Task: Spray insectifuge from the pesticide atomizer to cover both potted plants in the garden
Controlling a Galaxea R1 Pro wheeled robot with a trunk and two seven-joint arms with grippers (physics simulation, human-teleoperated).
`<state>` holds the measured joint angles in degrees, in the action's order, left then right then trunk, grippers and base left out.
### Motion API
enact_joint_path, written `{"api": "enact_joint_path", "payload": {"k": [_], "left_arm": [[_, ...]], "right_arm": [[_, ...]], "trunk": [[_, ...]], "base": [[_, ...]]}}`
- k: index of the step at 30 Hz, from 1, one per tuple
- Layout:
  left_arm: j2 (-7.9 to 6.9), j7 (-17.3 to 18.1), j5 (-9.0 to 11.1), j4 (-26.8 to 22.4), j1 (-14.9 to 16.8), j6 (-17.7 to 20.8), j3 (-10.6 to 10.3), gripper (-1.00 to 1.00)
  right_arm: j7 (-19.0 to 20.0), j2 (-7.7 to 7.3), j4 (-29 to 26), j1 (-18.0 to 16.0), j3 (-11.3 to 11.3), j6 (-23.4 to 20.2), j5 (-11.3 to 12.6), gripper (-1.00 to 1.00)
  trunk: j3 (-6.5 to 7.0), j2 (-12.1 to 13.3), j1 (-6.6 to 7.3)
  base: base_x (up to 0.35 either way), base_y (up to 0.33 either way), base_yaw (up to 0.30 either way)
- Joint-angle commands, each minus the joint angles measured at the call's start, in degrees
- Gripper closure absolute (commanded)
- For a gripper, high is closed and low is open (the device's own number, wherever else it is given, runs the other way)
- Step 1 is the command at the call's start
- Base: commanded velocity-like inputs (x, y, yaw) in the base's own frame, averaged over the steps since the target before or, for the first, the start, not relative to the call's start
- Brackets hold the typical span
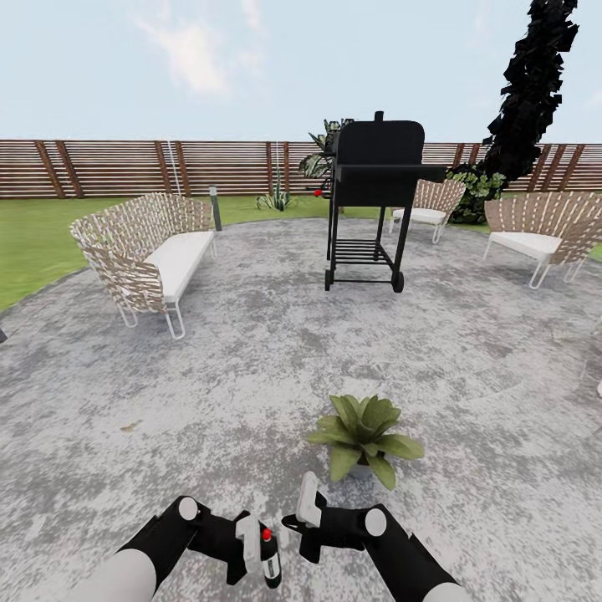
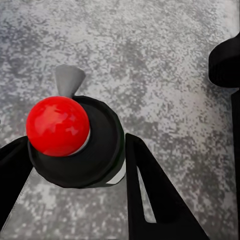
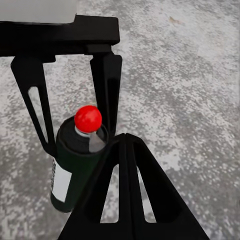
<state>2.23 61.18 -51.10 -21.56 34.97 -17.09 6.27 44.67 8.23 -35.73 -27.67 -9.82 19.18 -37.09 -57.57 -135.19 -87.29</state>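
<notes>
Black pesticide atomizer [image 1: 269,560] clamped in left claw [image 1: 255,548], right claw's [image 1: 308,512] gap unclear.

Pesticide atomizer [image 1: 269,558] base hidden behind left claw [image 1: 251,548]; far potted plant [image 1: 275,199] too small to resolve pot; right claw [image 3: 127,185] fingers cut by right wrist frame edge.

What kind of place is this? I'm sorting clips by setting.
A simulated garden patio, most likely: round grey paving, woven seats, a black grill, and a slatted wooden fence behind the lawn.
</notes>
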Motion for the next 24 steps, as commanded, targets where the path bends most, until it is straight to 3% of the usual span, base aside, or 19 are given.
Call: {"api": "enact_joint_path", "payload": {"k": [1, 7, 24], "left_arm": [[0.11, 0.36, -0.21, -0.06, 0.04, -0.80, 0.50, 1.00], [0.06, 0.57, 3.75, -0.06, 0.01, -1.42, 0.35, 1.00], [0.32, 0.60, 4.34, -0.06, 0.07, -1.50, 0.41, 1.00]], "right_arm": [[0.00, -0.02, -0.06, -0.02, 0.06, 0.31, -0.52, 1.00], [0.00, -0.06, -0.06, -0.02, 0.06, 0.30, -0.52, 1.00], [-0.02, -0.12, -0.05, -0.02, 0.06, 0.29, -0.52, 1.00]], "trunk": [[-0.05, -0.02, 0.01], [-0.05, -0.02, 0.01], [-0.05, -0.02, 0.01]], "base": [[0.000, 0.000, 0.000], [0.000, 0.000, 0.000], [0.000, 0.000, 0.000]]}}
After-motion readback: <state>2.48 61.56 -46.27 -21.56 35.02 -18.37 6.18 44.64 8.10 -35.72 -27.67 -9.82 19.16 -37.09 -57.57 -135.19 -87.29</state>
